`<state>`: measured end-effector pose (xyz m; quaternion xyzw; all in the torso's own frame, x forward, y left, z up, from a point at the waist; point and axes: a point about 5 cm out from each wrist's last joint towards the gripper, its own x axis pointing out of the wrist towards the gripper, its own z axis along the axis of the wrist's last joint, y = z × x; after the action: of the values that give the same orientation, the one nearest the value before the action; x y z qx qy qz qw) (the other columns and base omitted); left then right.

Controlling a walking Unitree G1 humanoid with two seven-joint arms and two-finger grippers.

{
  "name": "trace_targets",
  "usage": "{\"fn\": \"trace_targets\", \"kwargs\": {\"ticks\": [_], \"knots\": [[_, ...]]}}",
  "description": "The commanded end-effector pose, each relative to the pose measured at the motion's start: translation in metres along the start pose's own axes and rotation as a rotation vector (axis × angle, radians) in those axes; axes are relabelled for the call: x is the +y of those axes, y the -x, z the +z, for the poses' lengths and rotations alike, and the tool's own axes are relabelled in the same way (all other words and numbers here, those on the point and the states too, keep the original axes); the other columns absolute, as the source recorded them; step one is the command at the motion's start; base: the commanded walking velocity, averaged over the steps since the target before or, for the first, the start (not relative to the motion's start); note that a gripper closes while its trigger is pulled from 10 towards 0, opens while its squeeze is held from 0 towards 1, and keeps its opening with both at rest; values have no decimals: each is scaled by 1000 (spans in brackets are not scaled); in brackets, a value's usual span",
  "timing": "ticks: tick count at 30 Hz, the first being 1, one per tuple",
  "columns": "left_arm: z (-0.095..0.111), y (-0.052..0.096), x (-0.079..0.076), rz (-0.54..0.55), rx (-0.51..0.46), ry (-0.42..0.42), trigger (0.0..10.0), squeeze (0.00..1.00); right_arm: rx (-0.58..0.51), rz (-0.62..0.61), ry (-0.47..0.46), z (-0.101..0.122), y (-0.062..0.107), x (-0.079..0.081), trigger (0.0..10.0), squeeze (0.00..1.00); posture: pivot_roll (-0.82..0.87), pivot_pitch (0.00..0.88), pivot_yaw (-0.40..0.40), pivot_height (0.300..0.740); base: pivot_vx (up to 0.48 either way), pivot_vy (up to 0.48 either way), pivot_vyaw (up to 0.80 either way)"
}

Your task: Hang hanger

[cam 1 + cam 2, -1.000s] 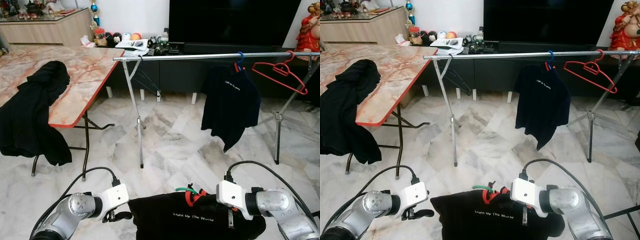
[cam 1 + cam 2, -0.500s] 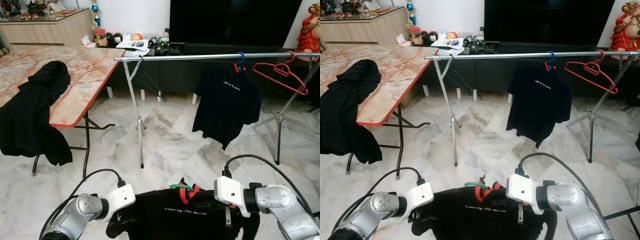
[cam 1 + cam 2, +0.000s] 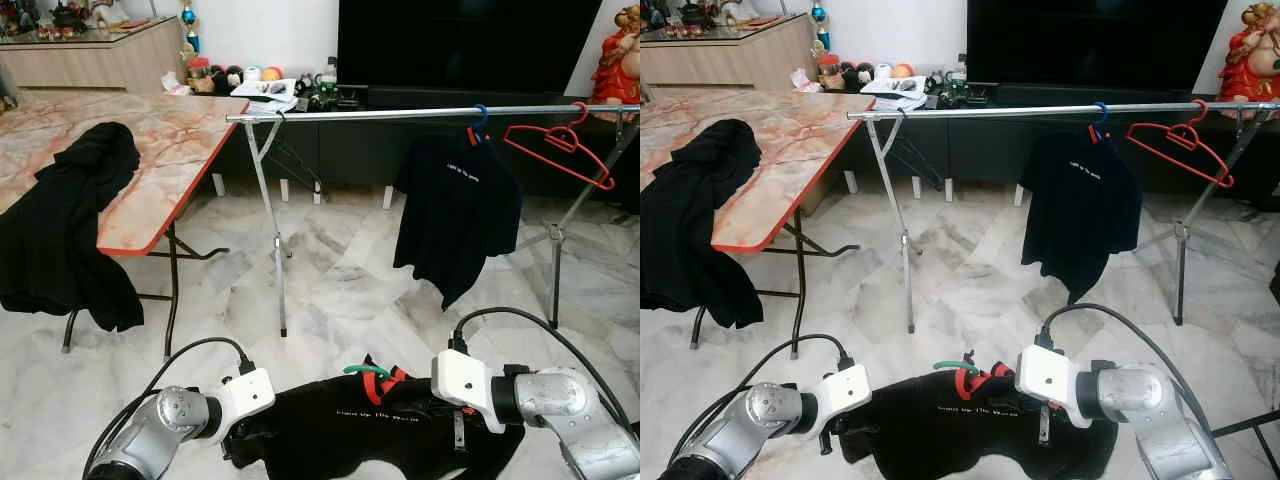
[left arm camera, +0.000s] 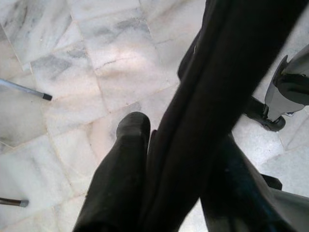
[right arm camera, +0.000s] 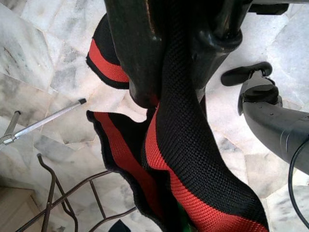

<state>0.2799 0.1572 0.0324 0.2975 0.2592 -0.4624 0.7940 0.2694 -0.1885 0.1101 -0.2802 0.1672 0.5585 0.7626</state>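
Black shirt (image 3: 370,435) with white lettering between grippers; red-and-black striped collar (image 5: 193,169) at right gripper's fingers; green hanger hook (image 3: 366,371). White-grey marble floor (image 3: 340,280) below.

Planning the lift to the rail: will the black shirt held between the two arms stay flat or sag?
Likely sag: the black shirt droops between the left end effector and right end effector. Probably light, it bunches like the hanging shirt.

Two silver arms, white box-shaped wrist housings (black cable looping from each), black-fingered left claw (image 4: 159,169).
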Motion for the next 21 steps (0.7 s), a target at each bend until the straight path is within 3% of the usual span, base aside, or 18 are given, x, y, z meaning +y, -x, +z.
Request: {"fn": "trace_targets", "kwargs": {"ticks": [1,21], "knots": [[2,1,0,-11,-1,-11,0,0,-37,-45,28,10,7,-8,10000,0,-57,0,37,740,0,0,0],[-1,6,5,-6,46,-51,0,0,-37,-57,30,11,6,-9,10000,0,-50,0,32,740,0,0,0]]}}
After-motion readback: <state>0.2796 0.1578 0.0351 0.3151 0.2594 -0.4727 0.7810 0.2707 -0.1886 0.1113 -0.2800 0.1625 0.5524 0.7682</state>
